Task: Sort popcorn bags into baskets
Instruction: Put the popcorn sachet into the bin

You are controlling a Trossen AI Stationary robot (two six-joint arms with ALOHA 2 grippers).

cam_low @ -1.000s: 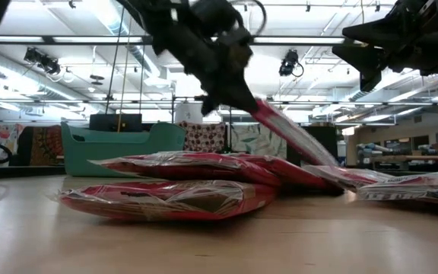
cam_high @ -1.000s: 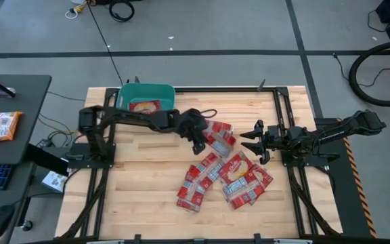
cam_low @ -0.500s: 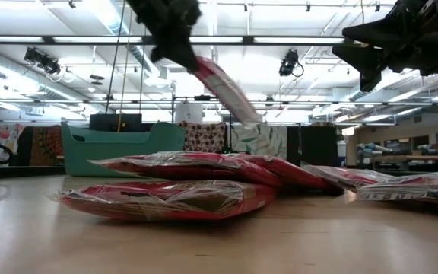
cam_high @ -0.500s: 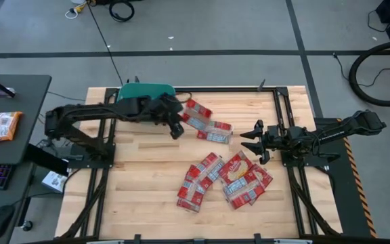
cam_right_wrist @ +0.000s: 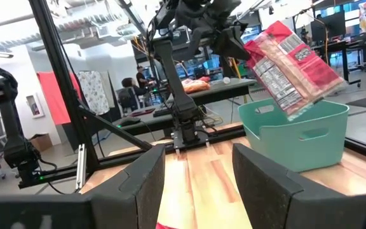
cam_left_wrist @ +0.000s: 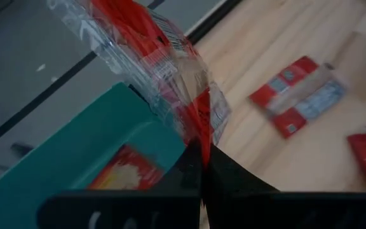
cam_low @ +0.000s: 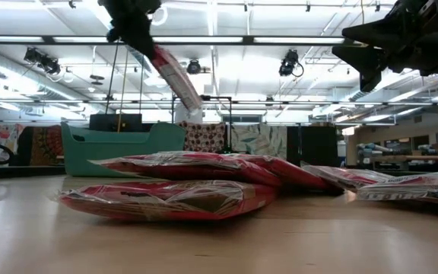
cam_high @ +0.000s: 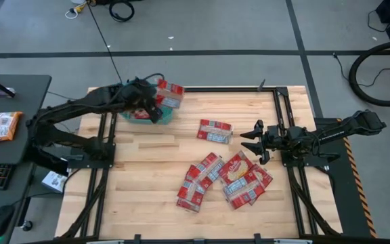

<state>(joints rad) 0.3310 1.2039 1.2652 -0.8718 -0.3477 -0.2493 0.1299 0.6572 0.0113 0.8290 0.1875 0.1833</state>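
The left gripper (cam_high: 156,108) is held above the teal basket (cam_high: 128,115), fingers clamped on a tilted popcorn bag (cam_high: 168,94). The right gripper (cam_high: 252,139) is parked at the wooden table's (cam_high: 147,176) right side, fingers spread. Loose bags (cam_high: 225,177) are piled mid-table. Only the left wrist view reveals a packet (cam_left_wrist: 122,170) inside the basket.

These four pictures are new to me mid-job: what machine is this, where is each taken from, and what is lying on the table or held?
Two robot arms work at a wooden table. One picture looks straight down, one looks level from the tabletop, and one comes from each arm's wrist. The left claw is shut on a popcorn bag, holding it above the teal basket, which already contains a bag. The right claw waits open at the table's right side. One loose bag and a pile of bags lie on the wood.
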